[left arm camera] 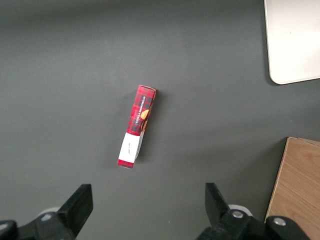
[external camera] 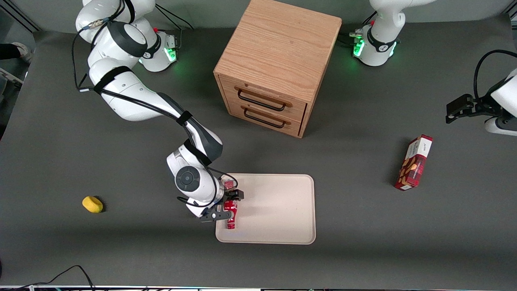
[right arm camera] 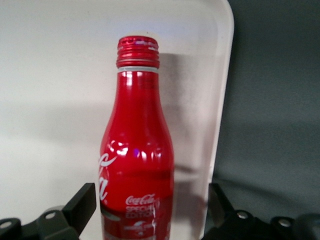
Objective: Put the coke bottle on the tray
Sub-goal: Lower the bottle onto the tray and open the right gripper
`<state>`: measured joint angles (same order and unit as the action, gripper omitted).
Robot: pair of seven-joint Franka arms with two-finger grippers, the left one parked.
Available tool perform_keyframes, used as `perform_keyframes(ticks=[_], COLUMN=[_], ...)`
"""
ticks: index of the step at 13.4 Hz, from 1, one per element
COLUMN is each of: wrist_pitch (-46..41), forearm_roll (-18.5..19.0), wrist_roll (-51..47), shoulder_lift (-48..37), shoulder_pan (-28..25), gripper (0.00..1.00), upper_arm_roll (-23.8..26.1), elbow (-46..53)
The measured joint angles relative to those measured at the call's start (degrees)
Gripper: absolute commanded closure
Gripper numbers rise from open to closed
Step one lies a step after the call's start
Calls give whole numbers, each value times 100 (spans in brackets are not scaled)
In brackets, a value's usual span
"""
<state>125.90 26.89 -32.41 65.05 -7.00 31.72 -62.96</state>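
The coke bottle (external camera: 231, 215) (right arm camera: 137, 165), red with white lettering and a red cap, rests on the beige tray (external camera: 278, 210) (right arm camera: 55, 75), close to the tray's edge toward the working arm's end of the table. It looks to lie flat, with its cap pointing toward the front camera. My right gripper (external camera: 225, 205) (right arm camera: 152, 200) straddles the bottle's lower body with its fingers (right arm camera: 85, 205) spread. A gap shows between each finger and the bottle, so the gripper is open. The bottle's base is hidden.
A wooden two-drawer cabinet (external camera: 274, 72) (left arm camera: 297, 190) stands farther from the front camera than the tray. A red snack box (external camera: 414, 163) (left arm camera: 136, 126) lies toward the parked arm's end. A small yellow object (external camera: 92, 204) sits toward the working arm's end.
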Motion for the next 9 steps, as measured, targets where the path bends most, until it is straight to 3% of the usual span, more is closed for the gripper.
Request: perform_keyframes(ticks=[9], wrist_pitch=[0], forearm_roll=[17], wrist_roll=[0], shoulder_lift=[-134], shoulder_pan=[18], gripper=[0], upper_arm_roll=[-23], elbow=[179])
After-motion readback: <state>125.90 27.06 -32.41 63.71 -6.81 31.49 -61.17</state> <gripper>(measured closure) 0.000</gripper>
